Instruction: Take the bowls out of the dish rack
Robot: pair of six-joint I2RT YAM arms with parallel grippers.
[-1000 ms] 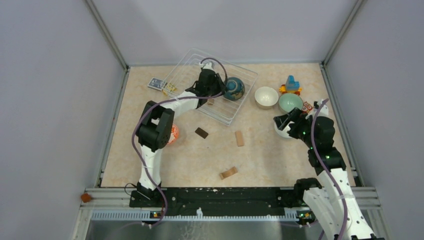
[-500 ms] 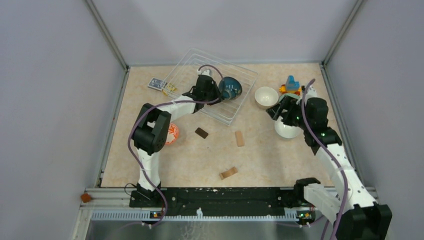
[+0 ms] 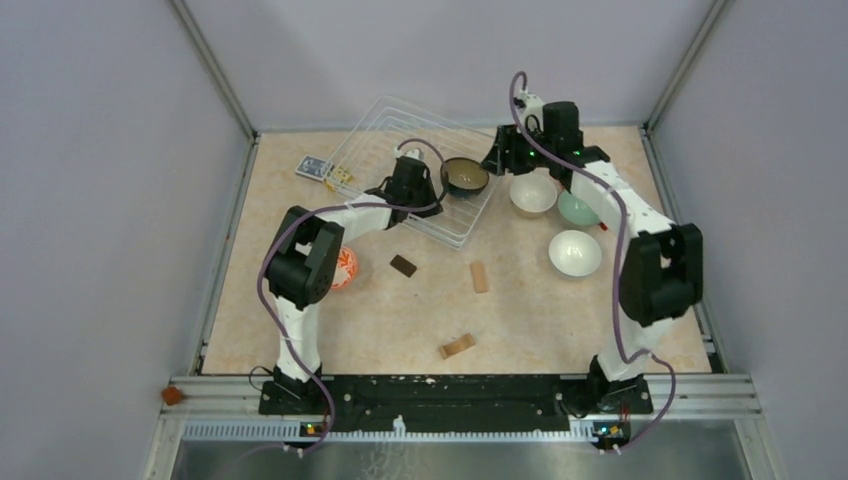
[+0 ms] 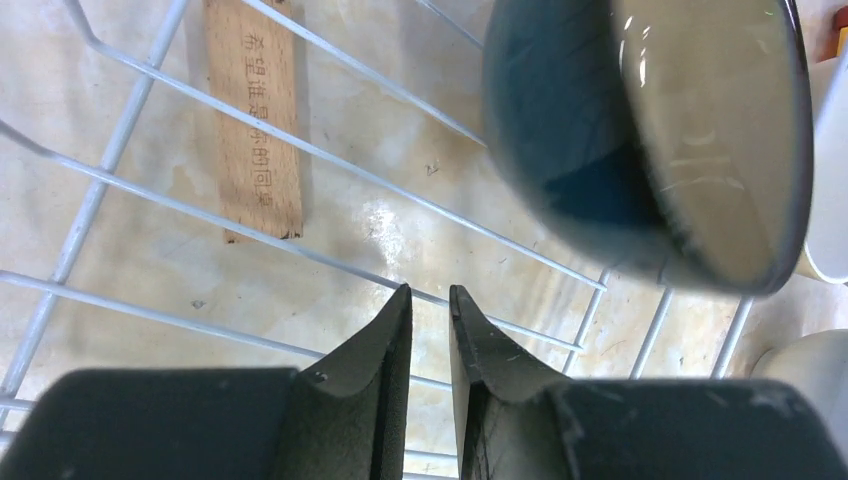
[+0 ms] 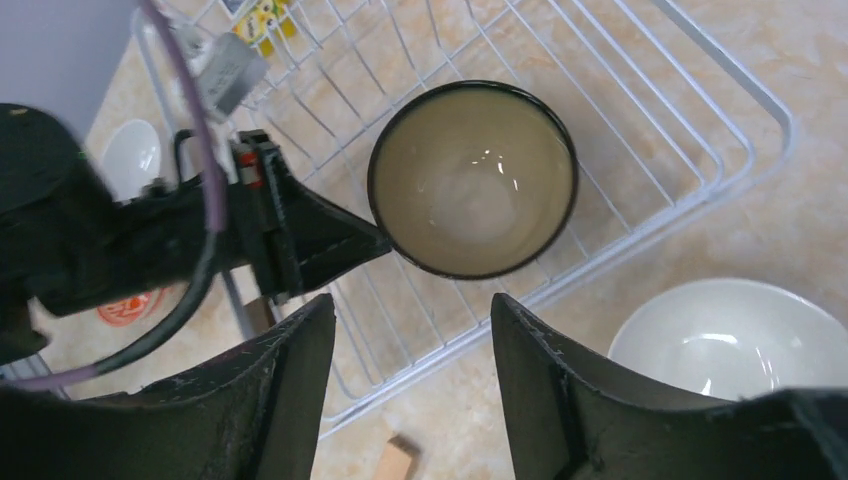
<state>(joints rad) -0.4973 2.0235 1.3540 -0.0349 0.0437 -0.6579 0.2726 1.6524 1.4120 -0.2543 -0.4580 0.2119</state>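
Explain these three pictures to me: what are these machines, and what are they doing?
These are two robot arms bolted to a table, each ending in two fingers. One picture looks down from above; the other two come from cameras on the wrists. A dark blue bowl sits in the wire dish rack. The left fingers, barely apart, hold nothing beside it; the right fingers hang open above it, empty. Outside the rack lie a beige bowl, a mint bowl, a white bowl, an orange-patterned bowl and some wooden blocks.
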